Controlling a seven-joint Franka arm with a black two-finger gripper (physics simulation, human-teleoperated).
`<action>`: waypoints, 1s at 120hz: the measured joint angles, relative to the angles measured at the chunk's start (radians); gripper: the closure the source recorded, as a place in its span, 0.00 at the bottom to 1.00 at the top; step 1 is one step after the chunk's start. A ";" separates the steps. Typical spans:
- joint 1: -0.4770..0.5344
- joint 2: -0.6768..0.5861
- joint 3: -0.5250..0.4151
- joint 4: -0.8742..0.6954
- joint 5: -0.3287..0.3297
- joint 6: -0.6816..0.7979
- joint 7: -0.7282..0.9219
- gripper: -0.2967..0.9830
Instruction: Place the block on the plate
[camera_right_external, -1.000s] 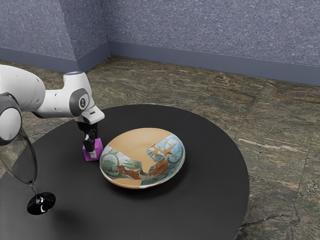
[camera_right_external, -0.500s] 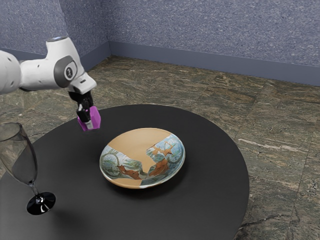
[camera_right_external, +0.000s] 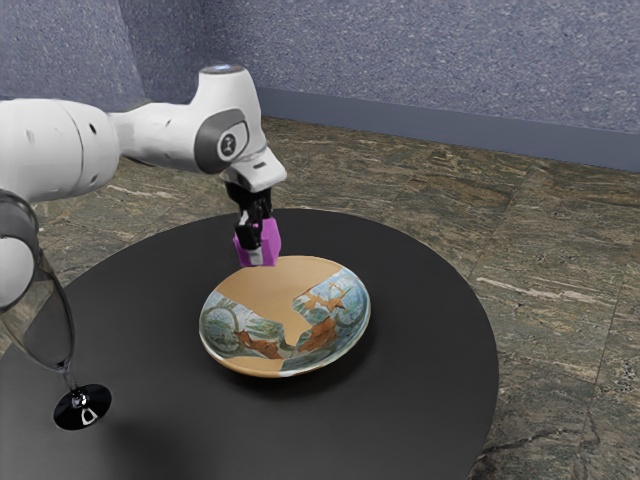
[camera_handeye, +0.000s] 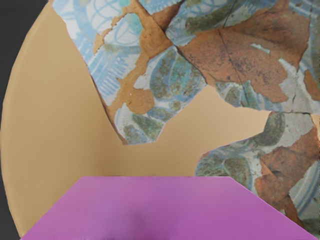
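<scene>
Well, your block is up in the air, pinched in the gripper, by the plate's rim on its far side in the exterior view; you cannot tell from these views whether it is directly over the plate. It looks slightly tilted in the exterior view, with one face turned toward that view's right; you get no clear long axis from it, as its sides look much alike and the gripper covers part of it; in the wrist view you see one straight edge against the plate, with a slanting edge at either end of it. The block is plain magenta, flat-faced and crisp at the corners, with paler and darker patches.

The plate is round and shallow with a raised rim; you see bare tan on part of it, and blue, green and rust painted pieces with jagged borders on the rest; it sits on a round, matt black table. Toward the exterior view's left, you have a clear stemmed glass standing on a glossy dark foot; beyond the table lie a brown, veined stone floor, a blue-grey skirting and speckled blue-grey walls.
</scene>
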 joint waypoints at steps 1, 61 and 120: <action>-0.004 0.003 0.002 0.002 0.000 -0.001 -0.002 0.49; -0.118 0.109 0.096 0.021 -0.022 -0.011 -0.088 0.40; -0.132 -0.165 0.091 0.089 0.026 -0.130 -0.144 0.25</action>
